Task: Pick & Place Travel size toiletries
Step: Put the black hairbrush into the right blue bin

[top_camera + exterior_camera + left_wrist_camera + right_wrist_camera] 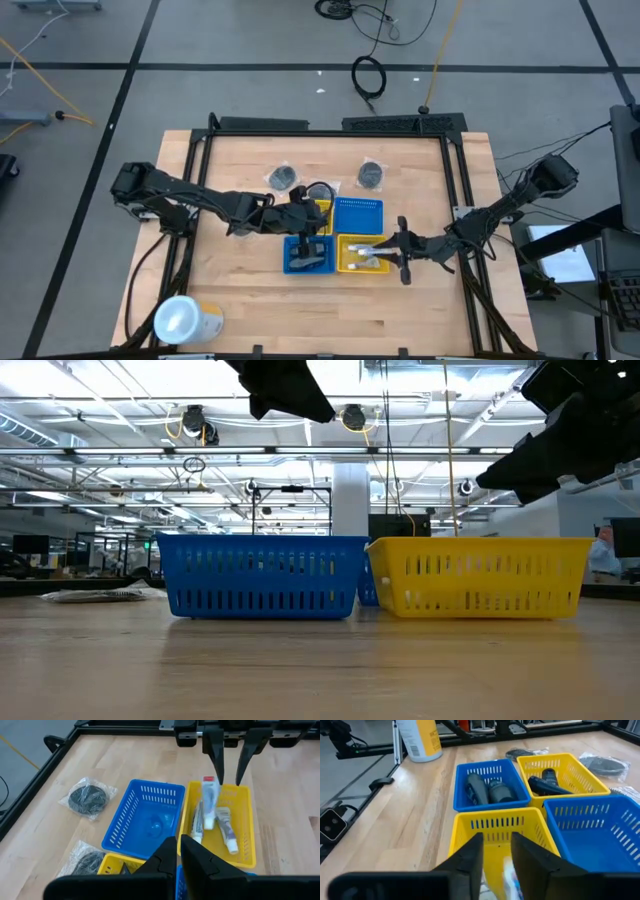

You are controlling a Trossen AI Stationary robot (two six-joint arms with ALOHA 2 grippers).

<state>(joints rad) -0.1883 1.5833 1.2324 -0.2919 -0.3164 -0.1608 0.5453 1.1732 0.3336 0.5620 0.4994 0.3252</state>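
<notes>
While our right gripper (229, 767) hangs spread over the yellow tray (246, 827), a white tube (208, 802) drops beneath. We see two more tubes (226, 830) lying inside. Our left gripper (179, 851) is pressed together.

Tubes (210, 815) in tray (247, 827)

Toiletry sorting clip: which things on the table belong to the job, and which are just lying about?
Job:
- white tubes in the yellow basket
- dark bottles in the blue basket
- wrapped dark round pieces on the table
- empty blue basket

Lying about:
- large white cylinder
- cables on the floor
</notes>
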